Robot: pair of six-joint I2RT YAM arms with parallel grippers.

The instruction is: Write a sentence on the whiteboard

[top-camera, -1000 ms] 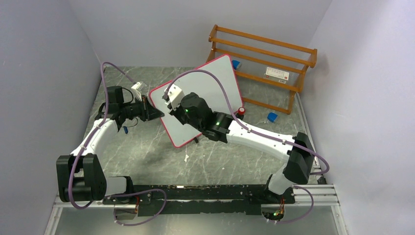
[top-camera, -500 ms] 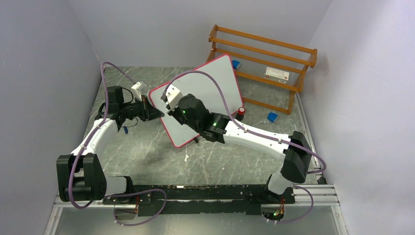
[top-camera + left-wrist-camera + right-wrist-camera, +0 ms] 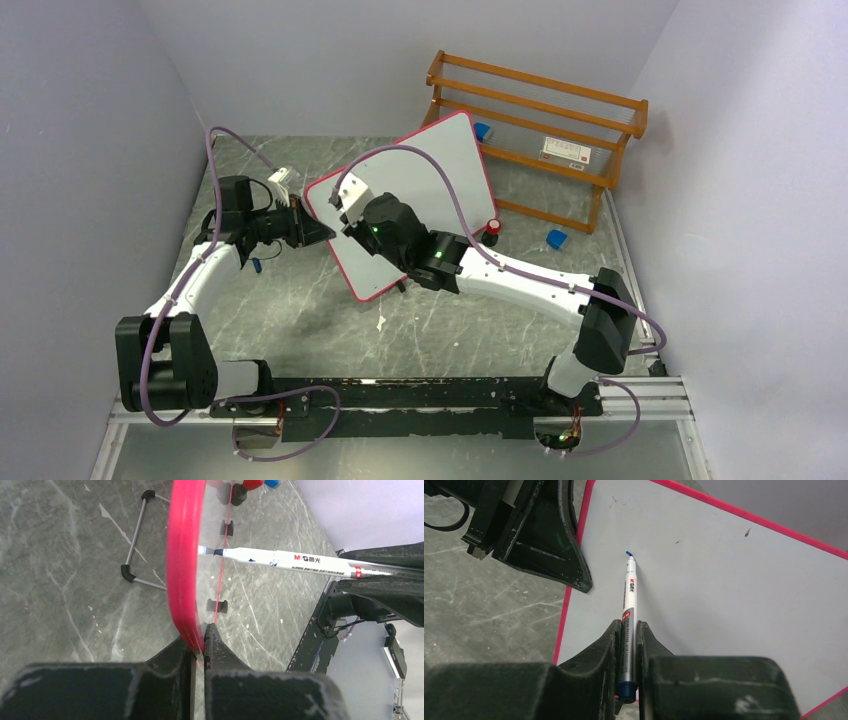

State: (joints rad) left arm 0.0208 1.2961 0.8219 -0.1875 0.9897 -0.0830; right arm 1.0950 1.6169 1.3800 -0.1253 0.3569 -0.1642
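The whiteboard (image 3: 440, 165), white with a pink-red frame, stands tilted on the table. My left gripper (image 3: 322, 232) is shut on its left edge; the left wrist view shows the red frame (image 3: 186, 570) pinched between the fingers (image 3: 202, 645). My right gripper (image 3: 345, 218) is shut on a white marker with a blue tip (image 3: 630, 587), the tip touching the board (image 3: 724, 590) near its upper left. Only a tiny blue mark shows at the tip; no words of the sentence show. The marker also shows in the left wrist view (image 3: 285, 562).
An orange wooden rack (image 3: 540, 130) stands behind the board. A red-topped black cap (image 3: 492, 228) and a small blue block (image 3: 556, 239) lie to the board's right, another blue piece (image 3: 483, 131) under the rack. The board's wire stand (image 3: 135, 545) rests on the marbled table.
My right arm has shifted slightly left and toward the board, bringing the marker tip onto its upper left. The left arm and the board have not moved.
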